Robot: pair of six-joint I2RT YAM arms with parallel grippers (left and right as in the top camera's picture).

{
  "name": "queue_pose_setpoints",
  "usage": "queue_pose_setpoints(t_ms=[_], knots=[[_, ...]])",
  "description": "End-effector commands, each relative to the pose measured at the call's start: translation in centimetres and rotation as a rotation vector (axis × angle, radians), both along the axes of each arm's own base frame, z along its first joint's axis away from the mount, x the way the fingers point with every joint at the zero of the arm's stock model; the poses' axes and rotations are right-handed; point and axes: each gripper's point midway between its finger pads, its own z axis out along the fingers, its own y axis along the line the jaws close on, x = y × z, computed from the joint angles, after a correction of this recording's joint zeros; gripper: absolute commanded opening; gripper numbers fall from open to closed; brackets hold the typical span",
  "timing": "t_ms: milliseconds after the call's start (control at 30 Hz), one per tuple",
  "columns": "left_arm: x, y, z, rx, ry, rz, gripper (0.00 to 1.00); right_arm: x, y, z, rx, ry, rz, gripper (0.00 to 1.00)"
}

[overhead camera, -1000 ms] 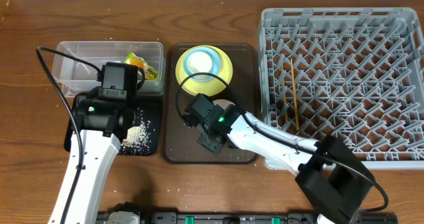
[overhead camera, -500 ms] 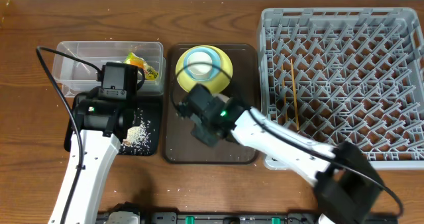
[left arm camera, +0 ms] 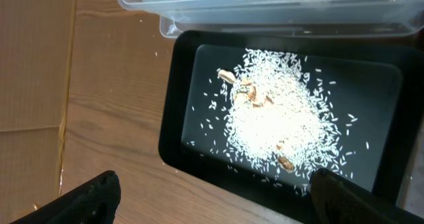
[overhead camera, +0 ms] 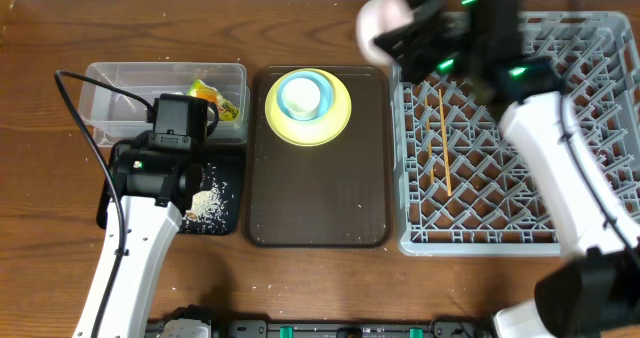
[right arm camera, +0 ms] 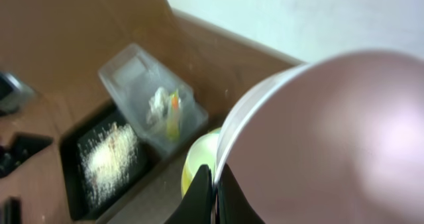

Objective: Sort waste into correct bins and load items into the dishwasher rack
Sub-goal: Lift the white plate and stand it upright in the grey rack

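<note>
Overhead, the right gripper (overhead camera: pixel 412 36) is up in the air by the far left corner of the large square grey plastic dishwasher rack (overhead camera: pixel 480 188), carrying a round white bowl (overhead camera: pixel 383 23) that shows only as a blur. A pair of thin wooden chopsticks (overhead camera: pixel 440 143) already lies on the lattice, while the yellow plate (overhead camera: pixel 340 118), with the light blue bowl (overhead camera: pixel 303 95) stacked on it, waits on the dark brown serving tray (overhead camera: pixel 318 198). A small yellow-green-orange snack wrapper (overhead camera: pixel 215 100) sits in the clear rectangular plastic tub (overhead camera: pixel 110 78), and loose white rice grains (overhead camera: pixel 207 203) lie in the shallow glossy black tray (overhead camera: pixel 230 168) just beside it. From the left wrist, the left gripper (left arm camera: pixel 215 184) hangs over that rice with its fingers spread wide and nothing between them. From the right wrist, two dark fingers (right arm camera: pixel 199 197) are pinched tight on the bowl's rim, and the bowl fills most of the frame. To my eye the step in hand is loading the white bowl. The next move calls for bringing it over the pegs, tipping it to stand between rows clear of the chopsticks, and lowering it before letting go. The plate and blue bowl are left to load.
</note>
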Motion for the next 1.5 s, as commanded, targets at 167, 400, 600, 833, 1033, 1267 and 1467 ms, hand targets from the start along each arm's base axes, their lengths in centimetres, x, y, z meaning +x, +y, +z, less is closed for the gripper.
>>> queue_pose_setpoints(t_ms=[167,400,600,833,1033,1267,1467], knots=[[0.1,0.3,0.4,0.014,-0.004,0.004,0.94,2.4,-5.0,-3.1,0.335,0.115,0.28,0.01],[0.1,0.3,0.4,0.014,-0.004,0.004,0.94,4.9,-6.0,-8.2,0.388,0.199,0.286,0.01],[0.1,0.3,0.4,0.014,-0.004,0.004,0.94,5.2,-6.0,-10.4,0.401,0.25,0.284,0.01],[0.1,0.3,0.4,0.014,-0.004,0.004,0.94,4.8,-6.7,-11.9,0.421,0.328,0.259,0.01],[0.1,0.3,0.4,0.014,-0.004,0.004,0.94,4.8,-7.5,-14.0,0.411,0.371,0.195,0.01],[0.1,0.3,0.4,0.013,-0.004,0.004,0.94,5.4,-9.9,-15.3,0.408,0.388,0.105,0.01],[0.1,0.3,0.4,0.014,-0.004,0.004,0.94,5.8,-12.1,-15.3,0.416,0.376,0.062,0.06]])
